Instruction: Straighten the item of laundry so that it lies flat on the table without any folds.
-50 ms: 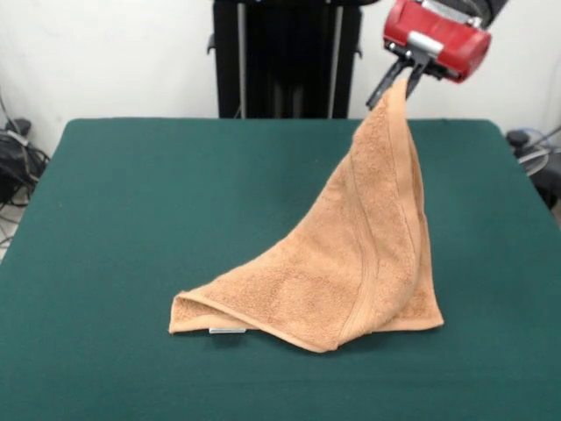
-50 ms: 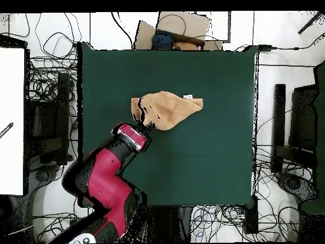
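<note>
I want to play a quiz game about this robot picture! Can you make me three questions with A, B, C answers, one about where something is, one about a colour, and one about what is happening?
1. Where is the small white tag on the towel?
A. up at the gripper
B. at the low edge lying on the table
C. hanging off the table

2. What colour is the table top?
A. dark green
B. white
C. red

3. What is the gripper doing?
A. hanging open, away from the towel
B. pressing the towel flat
C. pinching one corner held up in the air

Answers: 1 B, the tag lies at the towel's lower front edge in the front view. 2 A, the top is green all over. 3 C, the towel hangs like a tent from the gripper, its bottom resting on the table.
</note>
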`<state>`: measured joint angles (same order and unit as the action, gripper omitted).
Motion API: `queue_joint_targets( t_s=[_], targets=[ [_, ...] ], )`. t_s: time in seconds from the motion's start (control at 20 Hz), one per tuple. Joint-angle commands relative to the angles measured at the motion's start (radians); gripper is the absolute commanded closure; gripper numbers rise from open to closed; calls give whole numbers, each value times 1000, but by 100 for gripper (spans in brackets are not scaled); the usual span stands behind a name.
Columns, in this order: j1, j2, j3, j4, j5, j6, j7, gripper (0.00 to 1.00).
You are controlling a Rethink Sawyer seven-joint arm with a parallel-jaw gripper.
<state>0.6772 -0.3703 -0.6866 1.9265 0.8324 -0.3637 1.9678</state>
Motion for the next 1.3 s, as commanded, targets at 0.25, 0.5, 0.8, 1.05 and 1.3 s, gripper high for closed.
queue_joint_targets(
  t_s=[0.25,0.5,0.8,1.05,1.3],
  targets=[
    [35,68,210,77,74,-65,360,100],
    [89,109,192,74,157,-65,362,100],
    [147,166,204,69,260,-75,365,100],
    [188,203,216,68,366,-102,386,100],
    [212,232,258,66,449,-200,517,100]
  ],
)
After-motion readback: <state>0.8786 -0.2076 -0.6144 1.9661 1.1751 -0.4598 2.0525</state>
